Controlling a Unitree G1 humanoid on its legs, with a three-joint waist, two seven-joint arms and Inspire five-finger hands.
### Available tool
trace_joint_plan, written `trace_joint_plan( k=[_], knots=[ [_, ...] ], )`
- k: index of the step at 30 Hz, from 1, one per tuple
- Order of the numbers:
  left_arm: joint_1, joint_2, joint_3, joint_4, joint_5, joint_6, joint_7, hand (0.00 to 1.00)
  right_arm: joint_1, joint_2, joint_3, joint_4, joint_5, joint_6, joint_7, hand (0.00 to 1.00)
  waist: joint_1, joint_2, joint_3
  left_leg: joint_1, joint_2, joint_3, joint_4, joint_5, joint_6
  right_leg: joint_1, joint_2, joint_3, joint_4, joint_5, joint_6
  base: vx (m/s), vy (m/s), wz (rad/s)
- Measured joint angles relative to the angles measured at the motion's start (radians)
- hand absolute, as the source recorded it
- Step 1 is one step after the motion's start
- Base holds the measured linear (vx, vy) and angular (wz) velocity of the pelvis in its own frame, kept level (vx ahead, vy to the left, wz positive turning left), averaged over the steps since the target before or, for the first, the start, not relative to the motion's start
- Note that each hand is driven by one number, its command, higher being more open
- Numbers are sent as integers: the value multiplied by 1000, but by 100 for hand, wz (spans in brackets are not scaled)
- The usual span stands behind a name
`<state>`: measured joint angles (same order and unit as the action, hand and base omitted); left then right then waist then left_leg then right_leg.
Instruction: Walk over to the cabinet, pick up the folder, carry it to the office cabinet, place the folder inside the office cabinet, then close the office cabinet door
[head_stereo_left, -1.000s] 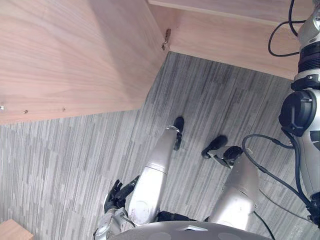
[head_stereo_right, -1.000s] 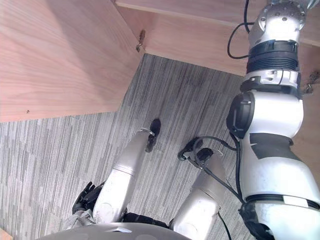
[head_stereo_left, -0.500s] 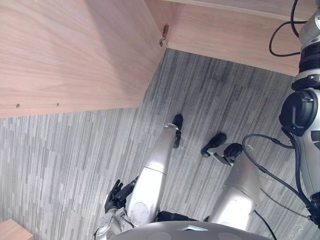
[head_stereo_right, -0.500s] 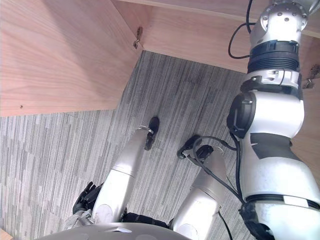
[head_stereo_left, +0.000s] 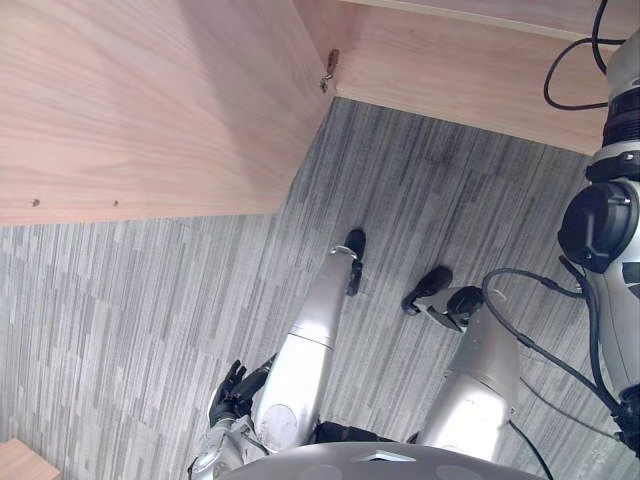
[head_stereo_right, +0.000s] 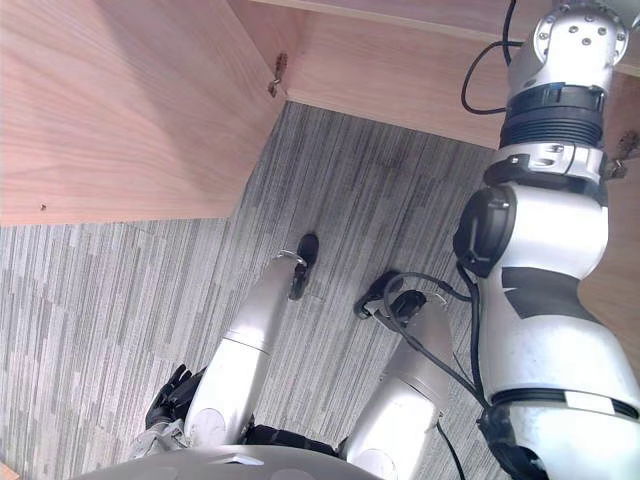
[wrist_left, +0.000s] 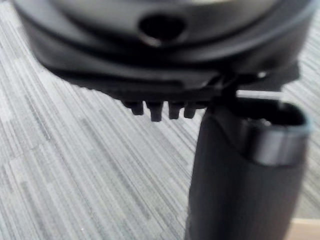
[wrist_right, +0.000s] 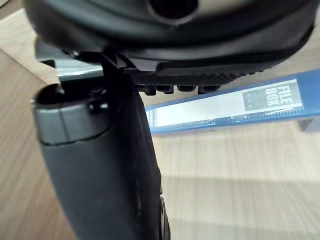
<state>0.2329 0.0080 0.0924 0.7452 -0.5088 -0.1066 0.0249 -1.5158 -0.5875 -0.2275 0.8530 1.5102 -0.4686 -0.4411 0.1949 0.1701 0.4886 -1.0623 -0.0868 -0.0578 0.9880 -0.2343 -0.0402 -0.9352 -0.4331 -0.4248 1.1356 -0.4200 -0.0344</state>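
Folder (wrist_right: 235, 106), blue with a white printed label on its spine, rests on a pale wooden shelf (wrist_right: 240, 175) just past the right hand (wrist_right: 100, 165). One end is hidden behind that hand and the other is cut off, and whether that hand is apart or closed cannot be told. A wooden cabinet door (head_stereo_left: 150, 100) with a metal hinge (head_stereo_left: 329, 70) juts over the grey striped floor (head_stereo_left: 120, 320), and the left hand (head_stereo_left: 230, 395) hangs low, loosely apart and empty.

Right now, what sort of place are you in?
Probably an office: a grey striped carpet floor, a pale wooden cabinet, and a blue folder with a white label lying against pale wood.
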Motion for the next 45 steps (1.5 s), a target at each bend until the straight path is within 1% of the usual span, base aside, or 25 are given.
trace_joint_plan(
  k=[6,11,12,14,17,18,20,21,23,25,27,28,29,31,32,35,39,41,43,44,45],
  knots=[
    [-23,0,6,20,0,-3,-2,100,43,15,-20,0,0,3,5,100,1,2,-2,4,4,3,-2,2,4,0,3,3,-2,0,0,-17,64,-2],
    [-49,-2,24,43,1,-3,-1,100,99,87,-80,1,0,4,11,100,-3,3,-2,35,12,2,-21,8,3,29,16,1,-23,1,-1,-7,36,-4],
    [-50,-2,25,44,2,-3,-1,100,135,122,-96,1,0,4,12,100,-8,3,-3,69,12,0,-42,11,2,64,19,-8,-43,4,-6,0,0,0],
    [-63,-3,29,57,2,-3,-1,100,159,144,-118,1,0,5,12,100,-6,3,-3,105,15,1,-74,21,5,98,23,-17,-71,11,-11,46,19,0],
    [-74,-9,47,74,4,-2,-1,100,193,192,-119,1,0,11,21,100,-11,2,-6,175,30,-3,-145,36,4,170,51,-37,-150,37,-11,56,20,-6],
    [-76,-9,48,75,4,-2,-2,100,202,199,-121,1,0,14,22,100,-11,0,-7,191,30,-4,-162,41,3,186,53,-41,-165,42,-11,73,23,0],
    [-76,-9,54,86,4,-3,-2,100,243,236,-130,1,-1,25,30,100,-11,-8,-18,253,31,-5,-222,56,4,245,63,-53,-221,58,-6,80,17,3],
    [-76,-10,58,91,5,-3,-2,100,254,248,-132,2,-1,28,33,100,-11,-11,-24,266,33,-7,-233,58,4,259,68,-58,-235,62,-4,89,22,1],
    [-76,-9,87,110,6,-2,-3,100,303,294,-141,9,-1,44,39,100,-11,-37,-44,322,33,-8,-282,68,3,314,76,-70,-283,70,3,101,17,4],
    [-74,-9,92,117,8,-2,-3,100,333,318,-159,14,-1,51,41,100,-12,-43,-61,358,33,-24,-306,68,3,364,86,-90,-320,75,10,118,5,13],
    [-71,-8,106,120,9,-2,-6,100,359,334,-174,19,-1,54,45,100,-8,-63,-78,396,30,-25,-339,73,4,399,89,-97,-349,79,17,109,15,11],
    [-67,-8,119,126,9,-2,-9,100,373,344,-185,26,-2,66,59,100,-7,-73,-92,417,28,-26,-363,79,6,420,90,-104,-372,84,21,117,30,7],
    [-65,-7,123,135,9,-1,-9,100,375,353,-199,45,-2,71,70,100,-7,-80,-107,435,27,-28,-387,85,6,440,94,-112,-397,93,25,103,33,8],
    [-65,-6,124,147,9,0,-12,100,394,357,-212,48,-3,79,77,100,-6,-83,-119,467,26,-30,-422,93,6,473,101,-121,-435,104,31,90,38,6],
    [-62,-5,132,149,9,0,-14,100,417,362,-231,48,-6,90,88,100,-4,-94,-133,493,23,-30,-464,107,8,494,105,-126,-467,115,37,100,38,8],
    [-39,3,133,150,10,0,-21,100,464,369,-286,62,-10,95,101,100,-6,-117,-173,554,13,-35,-580,155,9,538,110,-147,-550,144,47,132,36,12],
    [-30,2,143,169,11,0,-26,100,520,369,-341,77,-12,99,111,100,-5,-122,-210,617,9,-33,-689,195,10,577,119,-158,-621,169,56,104,16,4],
    [-28,2,143,171,12,0,-29,100,539,369,-356,80,-15,111,111,100,-9,-122,-217,646,9,-31,-735,213,8,597,123,-163,-648,177,60,57,-12,1],
    [-27,2,150,181,31,0,-29,100,568,369,-362,87,-80,137,112,100,-11,-122,-229,674,11,-30,-780,229,7,612,129,-167,-674,187,62,56,-22,-3],
    [-27,2,159,188,48,0,-30,100,591,369,-361,95,-131,167,113,100,-12,-123,-233,697,17,-28,-805,234,7,631,141,-167,-700,197,62,36,-19,-10],
    [-27,2,162,188,49,0,-30,100,605,369,-360,97,-150,180,115,100,-12,-122,-238,705,21,-26,-814,236,7,639,148,-167,-714,204,63,38,-19,-17]
  ],
)
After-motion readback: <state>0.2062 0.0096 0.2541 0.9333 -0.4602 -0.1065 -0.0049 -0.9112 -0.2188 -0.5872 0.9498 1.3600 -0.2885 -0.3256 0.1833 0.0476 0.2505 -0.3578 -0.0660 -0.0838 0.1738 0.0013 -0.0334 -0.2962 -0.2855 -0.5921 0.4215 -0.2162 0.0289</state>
